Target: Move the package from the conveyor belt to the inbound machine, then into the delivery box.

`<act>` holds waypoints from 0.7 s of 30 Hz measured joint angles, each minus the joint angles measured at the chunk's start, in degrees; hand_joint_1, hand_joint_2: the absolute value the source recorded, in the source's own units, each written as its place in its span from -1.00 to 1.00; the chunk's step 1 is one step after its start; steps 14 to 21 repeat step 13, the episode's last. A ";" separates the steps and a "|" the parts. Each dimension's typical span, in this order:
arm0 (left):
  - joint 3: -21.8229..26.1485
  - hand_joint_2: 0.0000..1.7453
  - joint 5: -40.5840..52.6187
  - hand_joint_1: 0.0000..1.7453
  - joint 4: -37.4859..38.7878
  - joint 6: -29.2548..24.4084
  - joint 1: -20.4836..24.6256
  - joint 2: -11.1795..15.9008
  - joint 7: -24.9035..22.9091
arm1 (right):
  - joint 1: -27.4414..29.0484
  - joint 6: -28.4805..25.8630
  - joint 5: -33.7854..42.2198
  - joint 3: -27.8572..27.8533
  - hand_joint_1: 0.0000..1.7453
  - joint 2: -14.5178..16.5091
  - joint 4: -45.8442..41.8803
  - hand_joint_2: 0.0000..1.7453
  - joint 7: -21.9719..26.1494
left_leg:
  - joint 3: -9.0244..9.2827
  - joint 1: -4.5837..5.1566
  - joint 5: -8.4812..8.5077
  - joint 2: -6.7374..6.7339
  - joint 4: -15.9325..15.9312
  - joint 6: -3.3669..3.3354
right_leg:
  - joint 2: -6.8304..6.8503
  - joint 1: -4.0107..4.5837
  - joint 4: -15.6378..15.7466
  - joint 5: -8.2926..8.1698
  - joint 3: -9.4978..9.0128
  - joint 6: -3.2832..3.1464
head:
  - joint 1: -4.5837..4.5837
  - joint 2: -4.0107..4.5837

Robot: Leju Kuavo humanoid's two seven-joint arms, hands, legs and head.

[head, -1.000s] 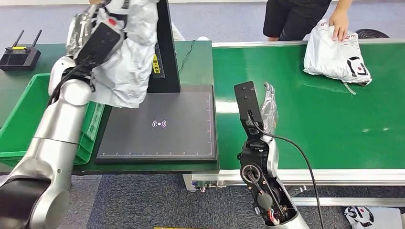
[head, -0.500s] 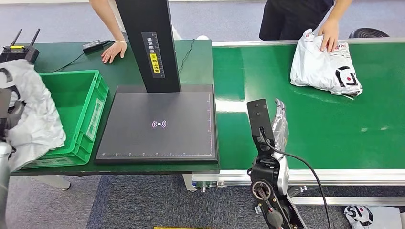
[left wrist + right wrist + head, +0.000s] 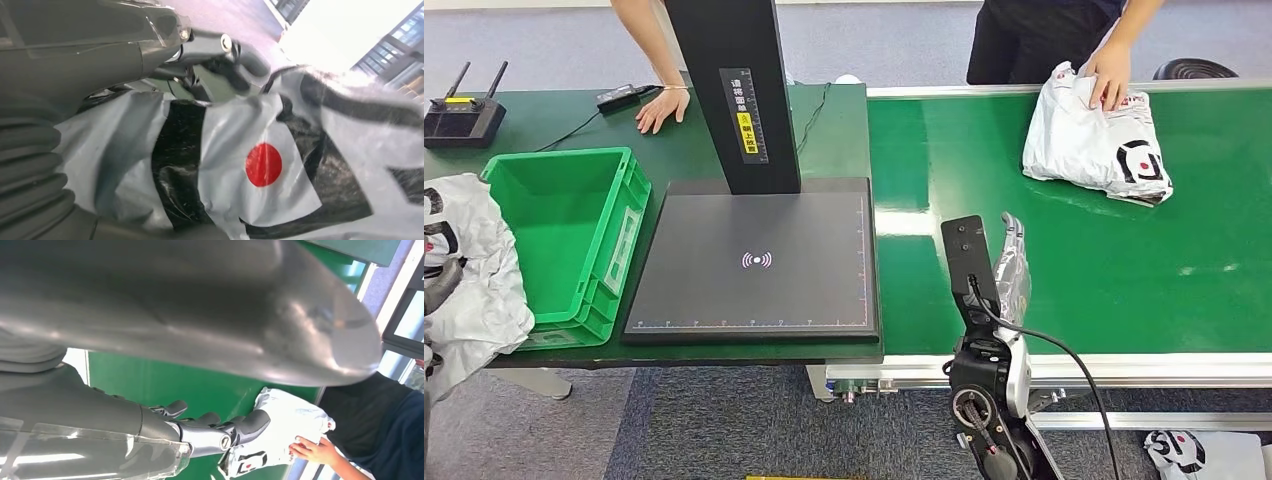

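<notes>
My left hand [image 3: 150,45] grips a crumpled white package [image 3: 469,270] with black print and a red dot [image 3: 263,164]. It hangs at the far left, beside the outer wall of the green delivery box [image 3: 629,215], with dark fingers [image 3: 442,285] across it. The inbound machine's black scan pad [image 3: 754,260] and its black column [image 3: 734,90] stand bare in the middle. My right hand [image 3: 1011,262] hovers over the near edge of the green conveyor belt [image 3: 1074,260], fingers [image 3: 215,432] stretched out and holding nothing. A second white package [image 3: 1092,140] lies far back on the belt.
A person's hand [image 3: 1109,75] rests on the second package, seen too in the right wrist view [image 3: 315,450]. Another person's hand [image 3: 659,105] lies on the table behind the box. A black router [image 3: 464,112] sits at the back left. One more package [image 3: 1199,452] lies on the floor.
My left arm has swung the package from high over the scan pad down to the far left, beside the box. The person has slid the belt package leftwards. My right hand drew back slightly.
</notes>
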State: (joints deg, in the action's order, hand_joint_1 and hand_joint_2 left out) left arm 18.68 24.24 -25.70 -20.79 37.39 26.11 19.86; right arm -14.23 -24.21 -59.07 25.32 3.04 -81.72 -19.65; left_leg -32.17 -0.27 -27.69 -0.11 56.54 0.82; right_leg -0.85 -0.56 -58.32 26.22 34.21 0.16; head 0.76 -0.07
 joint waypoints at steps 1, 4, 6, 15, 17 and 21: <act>0.07 -1.00 0.17 -1.00 -0.02 -0.01 0.00 -0.29 0.61 | 0.06 -0.01 -0.08 0.00 -1.00 0.04 0.00 -1.00 0.00 | 0.00 0.00 0.00 0.00 0.00 0.00 | 0.00 0.00 0.00 0.00 0.00 0.00 | 0.00 0.00; 0.21 -1.00 0.48 -1.00 -0.23 0.01 0.01 -1.30 2.76 | 0.27 -0.04 -0.22 0.00 -1.00 0.19 0.00 -1.00 0.00 | 0.00 0.01 0.00 0.01 0.00 0.00 | 0.00 0.00 0.01 0.00 0.00 0.00 | 0.01 0.00; 0.37 -1.00 0.05 -1.00 -0.65 0.58 0.01 -2.20 4.75 | 0.34 -0.22 0.01 0.01 -1.00 0.28 0.01 -1.00 0.00 | 0.00 0.01 0.00 0.02 0.01 0.00 | 0.00 -0.01 0.01 0.00 -0.01 0.00 | 0.01 0.00; 0.53 -1.00 -3.49 -1.00 -3.62 5.01 -0.02 -6.23 11.47 | 0.26 -0.69 3.32 0.00 -1.00 0.76 0.04 -1.00 0.00 | 0.04 0.02 0.00 0.08 0.03 0.00 | 0.07 -0.02 0.02 -0.01 -0.06 0.01 | -0.01 0.00; 0.53 -1.00 -3.49 -1.00 -3.62 5.01 -0.02 -6.23 11.47 | 0.26 -0.69 3.32 0.00 -1.00 0.76 0.04 -1.00 0.00 | 0.04 0.02 0.00 0.08 0.03 0.00 | 0.07 -0.02 0.02 -0.01 -0.06 0.01 | -0.01 0.00; 0.53 -1.00 -3.49 -1.00 -3.62 5.01 -0.02 -6.23 11.47 | 0.26 -0.69 3.32 0.00 -1.00 0.76 0.04 -1.00 0.00 | 0.04 0.02 0.00 0.08 0.03 0.00 | 0.07 -0.02 0.02 -0.01 -0.06 0.01 | -0.01 0.00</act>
